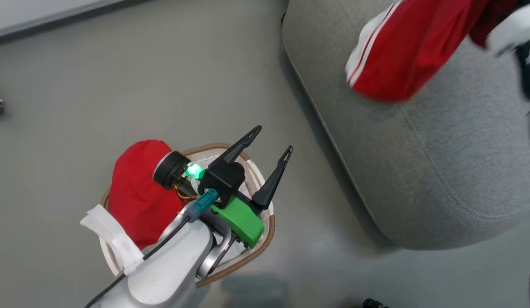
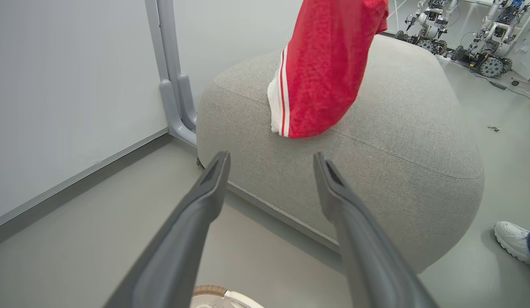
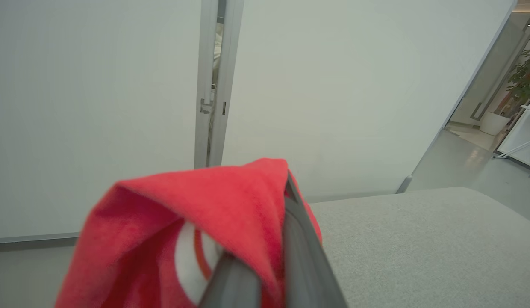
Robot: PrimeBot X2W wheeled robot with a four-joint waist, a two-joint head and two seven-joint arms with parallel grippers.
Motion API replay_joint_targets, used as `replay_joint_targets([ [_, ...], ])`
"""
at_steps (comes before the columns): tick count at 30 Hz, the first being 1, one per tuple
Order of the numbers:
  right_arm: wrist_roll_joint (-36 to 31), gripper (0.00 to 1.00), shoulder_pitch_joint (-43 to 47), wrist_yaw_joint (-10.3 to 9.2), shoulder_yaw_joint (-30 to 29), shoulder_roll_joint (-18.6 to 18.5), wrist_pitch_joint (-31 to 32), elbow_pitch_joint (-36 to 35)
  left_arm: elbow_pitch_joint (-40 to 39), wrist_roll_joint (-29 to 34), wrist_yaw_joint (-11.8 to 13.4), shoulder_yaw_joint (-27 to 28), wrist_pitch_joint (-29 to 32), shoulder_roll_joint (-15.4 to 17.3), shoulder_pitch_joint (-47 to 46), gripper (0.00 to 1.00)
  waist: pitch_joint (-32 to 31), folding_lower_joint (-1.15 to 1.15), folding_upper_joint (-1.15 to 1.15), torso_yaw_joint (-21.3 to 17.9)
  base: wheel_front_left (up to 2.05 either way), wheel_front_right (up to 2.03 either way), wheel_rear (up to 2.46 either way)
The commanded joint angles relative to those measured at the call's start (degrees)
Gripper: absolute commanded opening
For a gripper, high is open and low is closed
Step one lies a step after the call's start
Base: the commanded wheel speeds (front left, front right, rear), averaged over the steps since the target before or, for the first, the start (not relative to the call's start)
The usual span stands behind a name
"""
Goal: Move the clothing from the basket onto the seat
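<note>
Grey seat (image 1: 440,171) fills right of head view. Over it hangs the striped garment (image 1: 401,51), red w/ white trim, lower end reaching seat top. It's pinched in right end effector (image 3: 289,188), fingers pressed together. On floor left of seat: plain red garment (image 1: 136,201) in basket (image 1: 267,233). Left end effector (image 1: 273,139) above basket, spread wide, empty.

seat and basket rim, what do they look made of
The seat looks like matte grey woven upholstery fabric: fine weave grain and a stitched seam show. The basket rim looks like brown woven fibre, natural or synthetic I cannot tell.
</note>
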Motion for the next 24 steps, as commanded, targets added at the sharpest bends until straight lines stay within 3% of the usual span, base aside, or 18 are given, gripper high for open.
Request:
replay_joint_targets([
  [1, 0.4, 0.0, -3.5, -0.08, -0.9, -3.0, 1.3, 0.9, -0.6, 0.5, 0.1, -0.5, 0.4, 0.3, -1.2, 1.0, 4.2, -0.01, 0.0, 2.7, 0.0, 0.0, 0.0],
  [9, 0.7, 0.0, -18.1, -0.08, -9.4, -12.9, 8.4, 3.4, -3.4, 2.7, -0.2, -2.4, 1.7, 0.0, -3.6, 1.0, 10.5, -0.01, 0.0, 8.7, 0.0, 0.0, 0.0],
  [16, -5.6, 0.0, -20.1, -0.07, -15.1, -19.2, 11.0, 7.8, -5.3, 3.9, 0.0, -3.1, 2.1, 0.2, -5.6, 1.0, 15.7, -0.01, 0.0, 13.4, 0.0, 0.0, 0.0],
  [24, -14.3, 0.0, -12.2, -0.08, -21.7, -16.0, 4.9, 18.2, -5.0, 4.3, 0.3, -3.3, 1.2, 0.0, -6.3, 1.0, 17.9, -0.01, 0.0, 15.7, 0.0, 0.0, 0.0],
])
